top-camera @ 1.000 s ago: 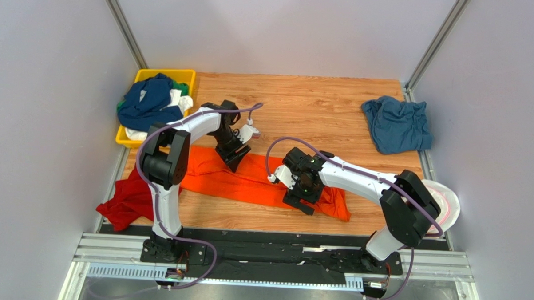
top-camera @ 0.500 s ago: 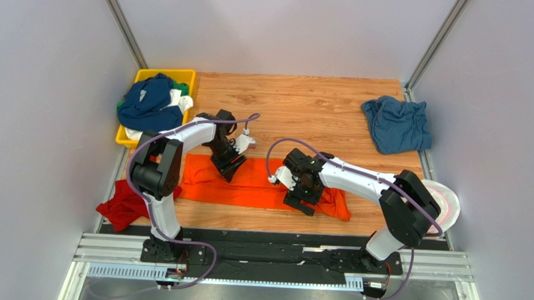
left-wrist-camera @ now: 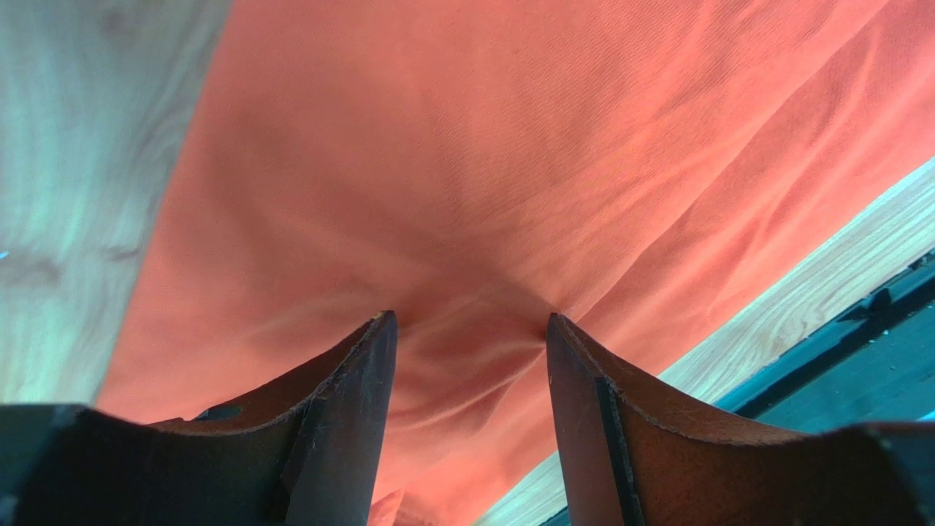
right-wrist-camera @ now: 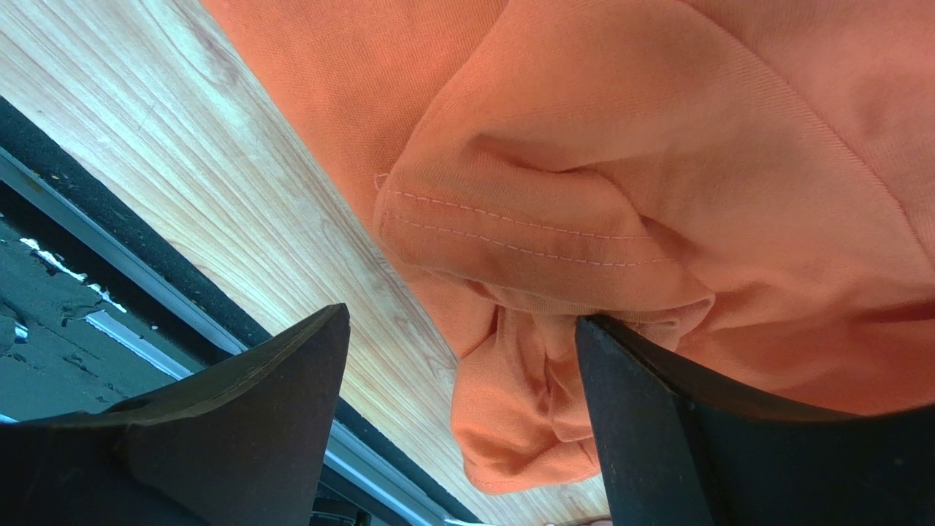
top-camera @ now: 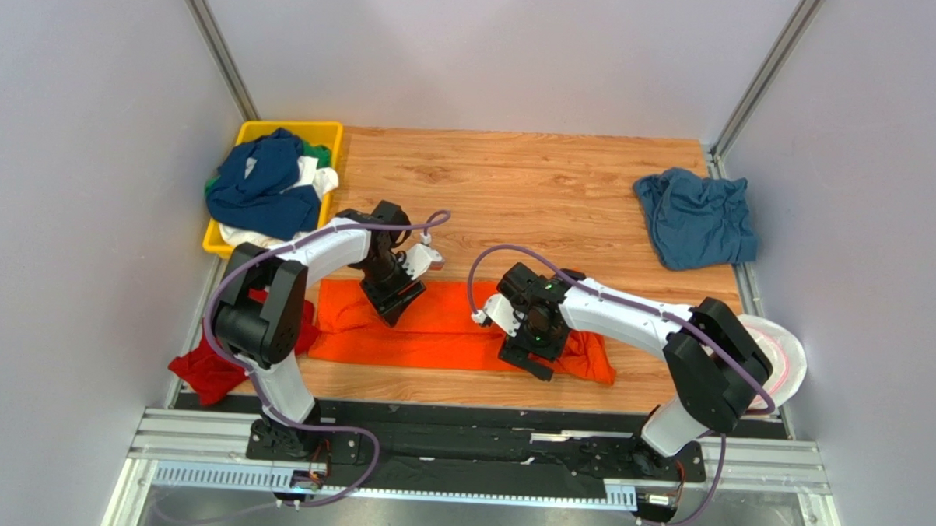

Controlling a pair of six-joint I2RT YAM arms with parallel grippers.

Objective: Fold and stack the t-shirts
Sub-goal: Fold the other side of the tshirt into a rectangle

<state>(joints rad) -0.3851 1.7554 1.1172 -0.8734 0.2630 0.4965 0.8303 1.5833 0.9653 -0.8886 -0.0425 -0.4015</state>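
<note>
A bright orange t-shirt lies as a long band across the near part of the table. My left gripper is at the band's left part. In the left wrist view the left gripper is open, with both fingertips pressed onto the orange cloth, which puckers between them. My right gripper is at the band's right part, near its front edge. In the right wrist view the right gripper is wide open. A bunched hem of the orange shirt hangs between the fingers and touches the right one.
A steel-blue shirt lies crumpled at the back right. A yellow tray at the back left holds navy, white and green shirts. A red shirt lies at the near left edge. A white-and-pink disc sits at the right edge.
My left gripper has moved toward the near left, bringing the orange shirt's left part with it. The right gripper has barely moved.
</note>
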